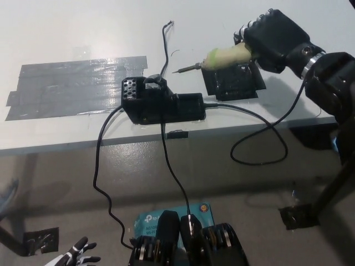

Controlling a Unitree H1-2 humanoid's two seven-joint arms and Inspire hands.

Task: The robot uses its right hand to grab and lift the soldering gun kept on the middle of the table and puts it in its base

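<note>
My black right hand (273, 40) is shut on the soldering gun (222, 57), whose pale green-yellow handle sticks out to the left with its thin metal tip (183, 70) tilted slightly down. The tip hangs in the air a little up and to the right of the black base (161, 102), which stands near the table's front edge. Only the fingertips of my white left hand (77, 255) show at the bottom left, below the table; it is open.
A black taped patch (233, 83) lies on the table under the held gun. A wide grey tape strip (77, 86) covers the left part of the white table (66, 33). Black cables (100, 160) trail from the base over the front edge toward the floor.
</note>
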